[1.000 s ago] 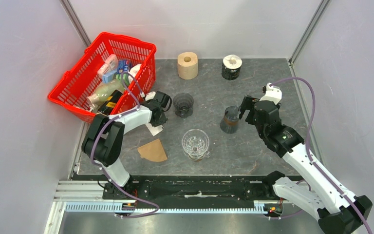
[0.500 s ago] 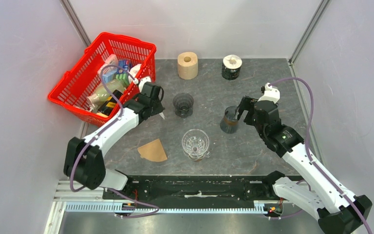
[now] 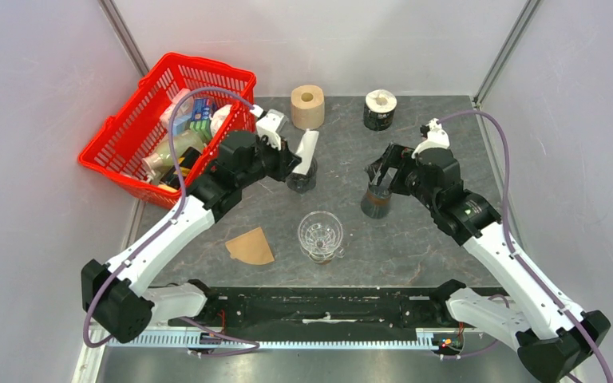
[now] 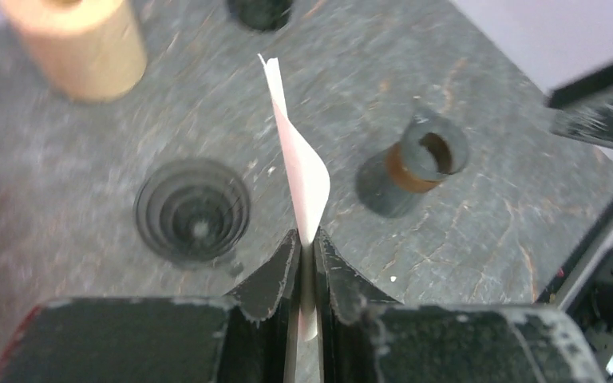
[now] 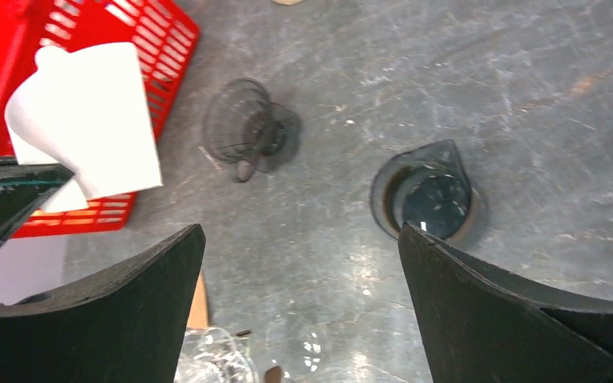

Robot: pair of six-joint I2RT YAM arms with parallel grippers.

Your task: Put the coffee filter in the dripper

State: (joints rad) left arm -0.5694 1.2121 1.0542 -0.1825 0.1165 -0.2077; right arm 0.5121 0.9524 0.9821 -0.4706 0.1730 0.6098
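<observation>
My left gripper (image 3: 294,157) is shut on a white paper coffee filter (image 3: 307,150), held on edge above the table, right beside and over the dark ribbed dripper (image 3: 300,172). In the left wrist view the filter (image 4: 302,167) stands up from the pinched jaws of the gripper (image 4: 306,241), with the dripper (image 4: 192,209) to its left. My right gripper (image 3: 383,170) is open and empty, hovering over a dark pitcher with a brown band (image 3: 377,200). The right wrist view shows the open right gripper (image 5: 299,239), the filter (image 5: 88,132), the dripper (image 5: 247,128) and the pitcher (image 5: 429,194).
A brown paper filter (image 3: 250,246) lies on the table near the front. A clear glass vessel (image 3: 320,235) stands beside it. A red basket (image 3: 120,148) with several items sits at the back left. A tan roll (image 3: 307,108) and a black roll (image 3: 380,110) stand at the back.
My left arm has lifted the white filter from the table beside the basket and carried it right, over to the dark dripper. My right gripper has risen slightly above the pitcher.
</observation>
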